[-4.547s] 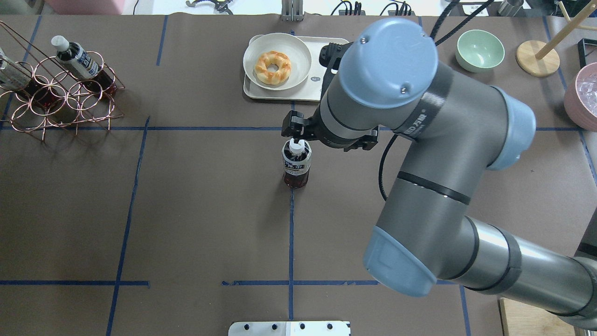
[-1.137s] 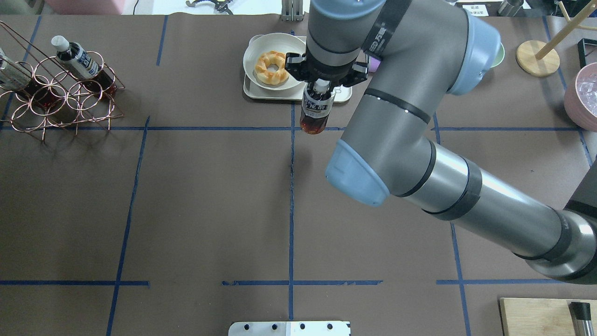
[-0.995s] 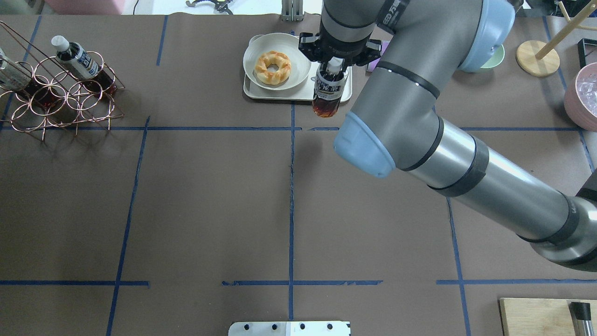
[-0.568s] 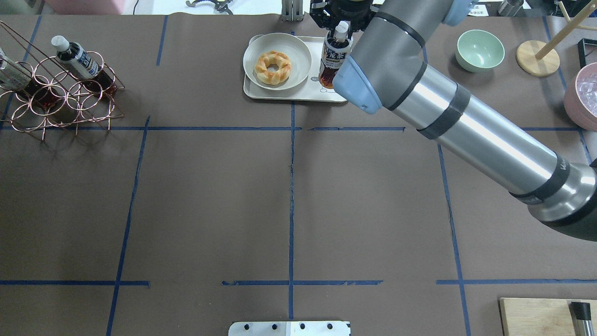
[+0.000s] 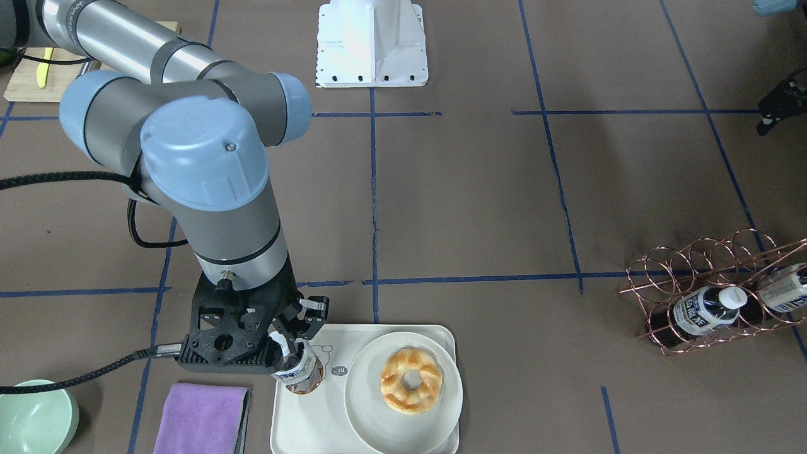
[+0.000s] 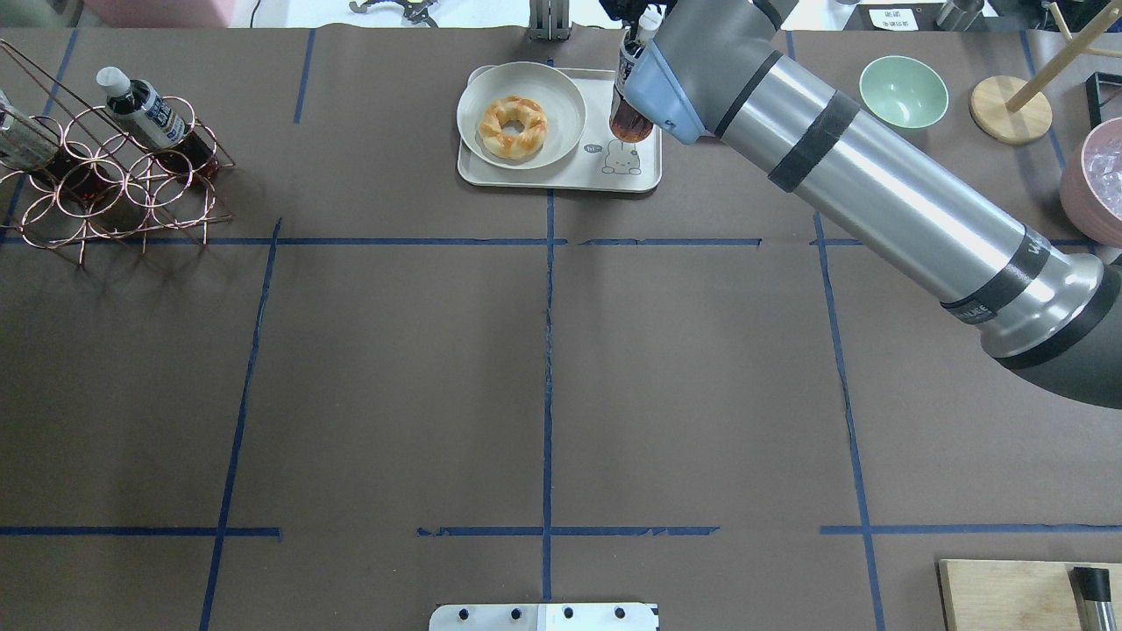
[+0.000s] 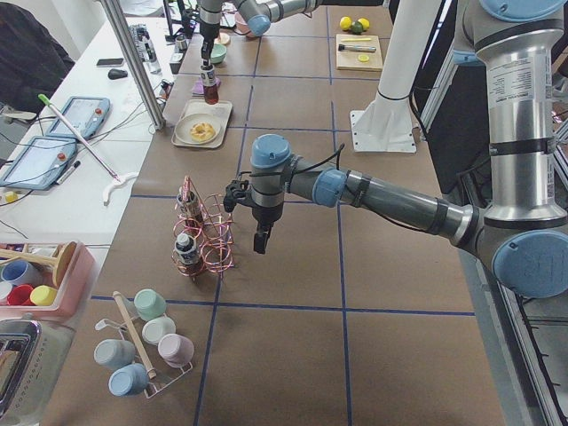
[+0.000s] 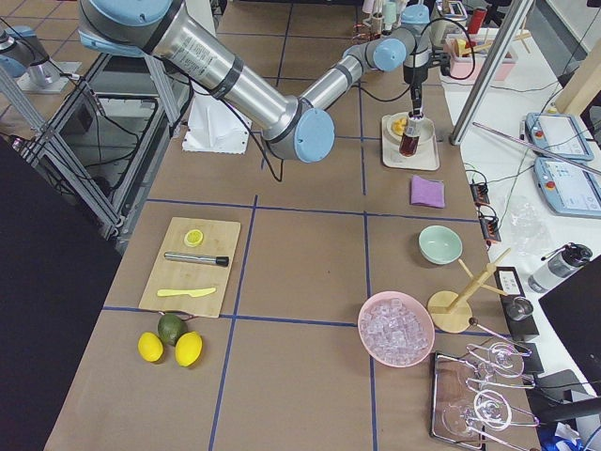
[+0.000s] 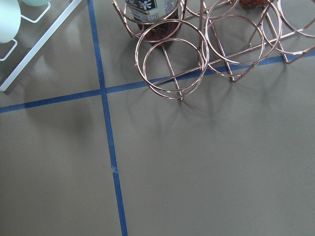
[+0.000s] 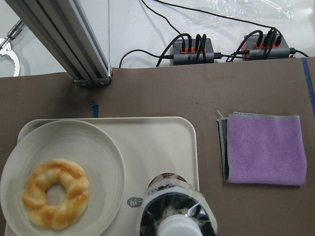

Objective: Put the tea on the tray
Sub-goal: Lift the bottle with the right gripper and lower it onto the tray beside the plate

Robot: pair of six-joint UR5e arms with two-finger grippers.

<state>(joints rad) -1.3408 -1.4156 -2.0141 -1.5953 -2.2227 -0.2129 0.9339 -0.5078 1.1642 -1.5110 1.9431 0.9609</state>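
Counted: one tea bottle (image 5: 301,372), one tray (image 5: 302,424), one plate (image 5: 372,421) carrying one doughnut (image 5: 411,380), one purple cloth (image 5: 200,416), one green bowl (image 5: 31,416), and one wire rack (image 6: 131,188) holding two other bottles (image 5: 700,312). The right gripper (image 5: 285,345) is clamped on the tea's cap and holds it upright over the tray's free end, above the bear drawing and just beside the plate. Whether its base touches the tray cannot be told. The plate fills most of the tray, and the cloth lies just beside the tray's rim. The left gripper (image 7: 260,241) hangs near the rack, and its finger spread cannot be told.
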